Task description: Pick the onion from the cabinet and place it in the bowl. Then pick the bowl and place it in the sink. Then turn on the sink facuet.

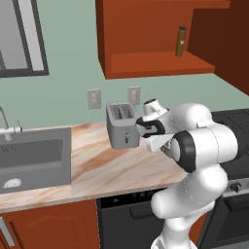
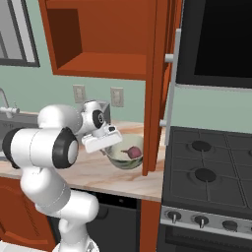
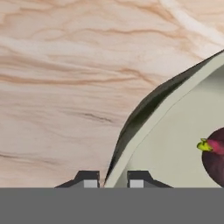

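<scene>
Since the onion (image 2: 132,151) is already sitting in the bowl (image 2: 116,158), gripper (image 3: 113,179) is straddling the rim at 9 o'clock, fingers apart; sink (image 1: 34,158) and faucet (image 1: 5,121) steps are remaining.

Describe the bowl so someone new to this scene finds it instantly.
Start at the black stove on the right, then move left onto the marbled beige counter beside it. There sits the round, deep, pale grey-cream bowl, right beside the robot's tool, whose fingertips straddle its rim. Unlike the boxy silver toaster nearby, it holds a small reddish-purple onion.
</scene>
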Robot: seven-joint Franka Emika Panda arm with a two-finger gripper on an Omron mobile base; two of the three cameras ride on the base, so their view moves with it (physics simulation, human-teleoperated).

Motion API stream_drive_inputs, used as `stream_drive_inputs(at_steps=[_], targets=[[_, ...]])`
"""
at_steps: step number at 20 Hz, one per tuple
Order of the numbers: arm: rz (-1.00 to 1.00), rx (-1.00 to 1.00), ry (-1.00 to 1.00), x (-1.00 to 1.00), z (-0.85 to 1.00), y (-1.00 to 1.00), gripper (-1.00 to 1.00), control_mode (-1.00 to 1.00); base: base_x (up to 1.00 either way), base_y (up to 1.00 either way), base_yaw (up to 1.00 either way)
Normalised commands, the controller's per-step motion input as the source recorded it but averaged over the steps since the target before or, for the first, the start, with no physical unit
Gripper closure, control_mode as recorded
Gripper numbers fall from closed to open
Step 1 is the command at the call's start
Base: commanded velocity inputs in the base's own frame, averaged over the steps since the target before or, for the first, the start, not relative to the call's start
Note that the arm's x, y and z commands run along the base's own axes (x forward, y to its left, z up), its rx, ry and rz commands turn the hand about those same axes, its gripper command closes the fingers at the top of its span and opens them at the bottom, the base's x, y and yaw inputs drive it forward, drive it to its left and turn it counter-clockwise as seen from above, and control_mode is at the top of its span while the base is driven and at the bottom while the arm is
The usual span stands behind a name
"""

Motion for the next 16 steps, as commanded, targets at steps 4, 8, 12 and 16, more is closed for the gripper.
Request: stream_drive_inputs(at_steps=[4, 8, 12, 16], targets=[[0.00, 0.10, -0.01, -0.68, 0.61, 0.00, 1.00, -1.00, 0.00, 0.00, 0.00], [0.07, 0.09, 0.00, -0.79, 0.72, 0.00, 1.00, -1.00, 0.00, 0.00, 0.00], [0.06, 0.01, 0.04, -0.62, 0.77, 0.11, 1.00, -1.00, 0.00, 0.00, 0.00], [0.06, 0.00, 0.01, -0.52, 0.98, 0.19, 1.00, -1.00, 0.00, 0.00, 0.00]])
